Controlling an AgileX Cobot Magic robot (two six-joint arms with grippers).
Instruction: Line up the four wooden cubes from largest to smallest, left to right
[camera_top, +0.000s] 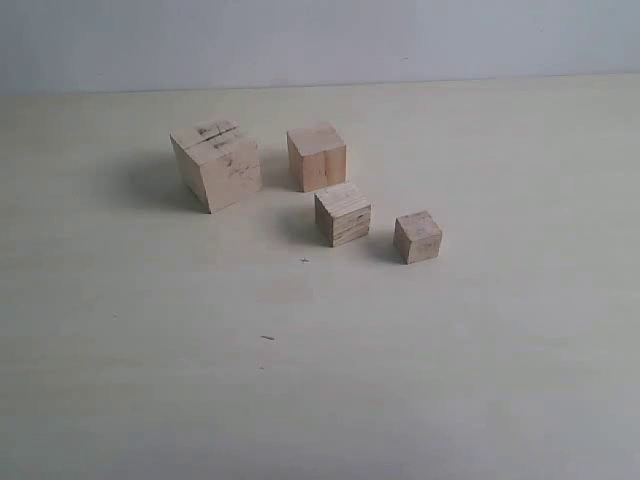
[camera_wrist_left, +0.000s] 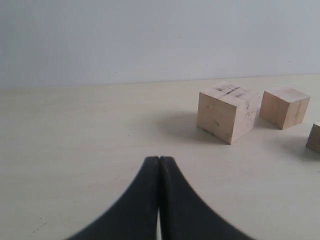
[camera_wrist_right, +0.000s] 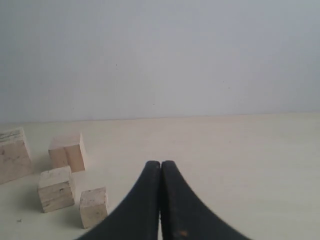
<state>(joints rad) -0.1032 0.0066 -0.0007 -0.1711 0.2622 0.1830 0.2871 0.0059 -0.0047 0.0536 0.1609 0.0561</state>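
Left fingers (camera_wrist_left: 142, 210), right fingers (camera_wrist_right: 145, 205) touching; exterior: cubes (camera_top: 342, 213) alone.

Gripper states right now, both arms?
Left gripper: closed, holding nothing.
Right gripper: closed, holding nothing.

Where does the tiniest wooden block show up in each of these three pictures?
Exterior view: the smallest cube sits right of centre, rightmost of the four.
Left wrist view: not in it.
Right wrist view: the cube nearest the camera.
Shared landmark: the largest cube, dark-marked, shows in all three.
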